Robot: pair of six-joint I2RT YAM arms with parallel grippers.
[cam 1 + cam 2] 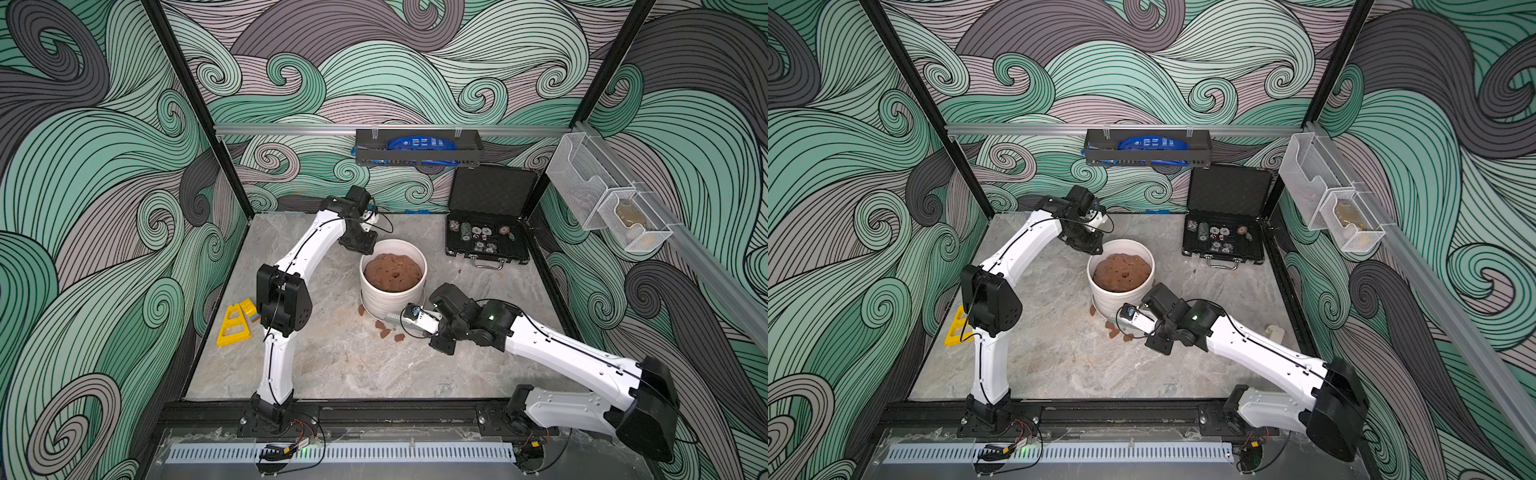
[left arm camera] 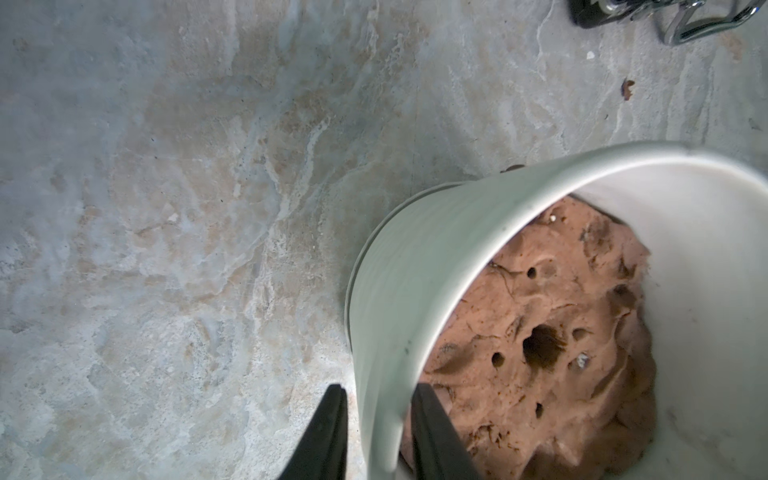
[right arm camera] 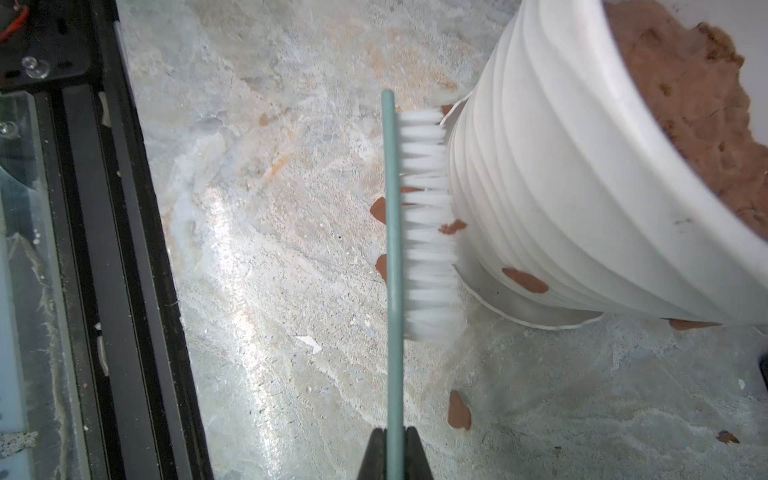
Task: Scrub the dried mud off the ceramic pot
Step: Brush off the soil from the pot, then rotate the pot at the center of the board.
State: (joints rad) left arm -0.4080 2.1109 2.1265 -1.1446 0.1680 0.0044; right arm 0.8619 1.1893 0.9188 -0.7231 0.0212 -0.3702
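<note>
Right hand (image 3: 394,432), pinched on the scrub brush (image 3: 428,216), is best swept low so bristles are pressed onto the dried mud (image 3: 524,280) low on the ceramic pot (image 3: 561,187), centred on the counter (image 1: 332,365), its rim straddled by the spread left hand (image 2: 378,388).

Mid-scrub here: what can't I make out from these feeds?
- Far wall of the white ribbed ceramic pot: faces away in both top views, so its surface is unseen.
- Wall behind the green-backed white-bristle brush: bristles cover it in the right wrist view.
- Fingertips of the left hand: its own body hides them in top views.
- Upper part of the right hand: cut off by the right wrist view's edge.
</note>
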